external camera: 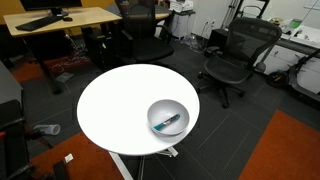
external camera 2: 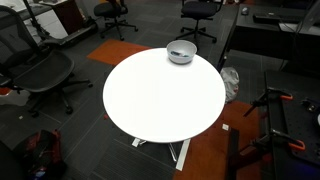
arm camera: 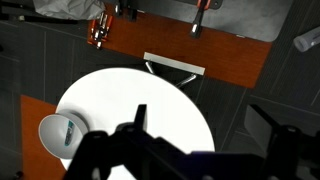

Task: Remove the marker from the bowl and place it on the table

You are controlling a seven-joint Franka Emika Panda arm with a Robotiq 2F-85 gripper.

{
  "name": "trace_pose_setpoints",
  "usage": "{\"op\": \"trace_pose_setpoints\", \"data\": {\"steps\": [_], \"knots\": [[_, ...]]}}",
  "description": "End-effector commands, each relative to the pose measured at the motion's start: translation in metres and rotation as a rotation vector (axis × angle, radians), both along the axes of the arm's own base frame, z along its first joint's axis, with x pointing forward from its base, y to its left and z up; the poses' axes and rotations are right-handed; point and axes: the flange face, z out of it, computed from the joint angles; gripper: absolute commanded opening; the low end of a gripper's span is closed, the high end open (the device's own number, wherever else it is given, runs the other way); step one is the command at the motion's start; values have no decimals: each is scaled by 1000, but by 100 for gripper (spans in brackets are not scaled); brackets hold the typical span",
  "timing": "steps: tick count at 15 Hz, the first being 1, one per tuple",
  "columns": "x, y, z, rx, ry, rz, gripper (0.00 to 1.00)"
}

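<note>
The marker (external camera: 168, 123), dark with a teal-blue section, lies inside the light grey-white bowl (external camera: 186, 108). The bowl stands near the edge of the round white table (external camera: 115, 100). The bowl (external camera 2: 181, 57) is at the far edge of the table (external camera 2: 160, 100) in an exterior view. In the wrist view the bowl (arm camera: 48, 136) with the marker (arm camera: 68, 130) is at the lower left of the table (arm camera: 130, 90). My gripper (arm camera: 205, 128) is high above the table, its dark fingers wide apart and empty. It is out of frame in both exterior views.
Black office chairs (external camera: 235, 55) (external camera 2: 40, 72) stand around the table. A wooden desk (external camera: 60, 18) stands at the back. Orange carpet patches (external camera: 285, 150) (arm camera: 190, 45) lie on the dark floor. The table's white pedestal base (external camera 2: 165, 150) shows below.
</note>
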Motion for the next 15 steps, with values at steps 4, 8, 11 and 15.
{"op": "trace_pose_setpoints", "data": {"steps": [4, 8, 11, 15], "knots": [[22, -69, 33, 71, -119, -117, 100], [38, -116, 46, 79, -185, -184, 100], [57, -149, 49, 76, -277, -216, 100], [86, -191, 47, 117, -353, -282, 100]]}}
